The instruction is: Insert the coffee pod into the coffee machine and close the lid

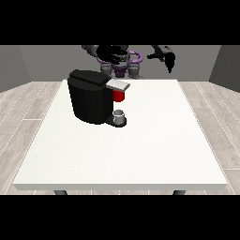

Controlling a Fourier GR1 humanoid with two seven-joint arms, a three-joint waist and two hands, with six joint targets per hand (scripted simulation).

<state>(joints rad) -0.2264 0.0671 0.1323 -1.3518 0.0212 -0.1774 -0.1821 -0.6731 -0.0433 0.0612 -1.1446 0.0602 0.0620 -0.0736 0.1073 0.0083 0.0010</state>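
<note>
Coffee machine [91, 96] w/ lid down

Dark grey torso [119, 63] with purple trim, black arms, black robot hand [169, 61].

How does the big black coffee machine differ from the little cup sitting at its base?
The coffee machine is black, boxy and tall; the cup is grey, round and far smaller. The machine stands on the white table; the cup sits on the machine's low front tray. Both stand upright.
</note>
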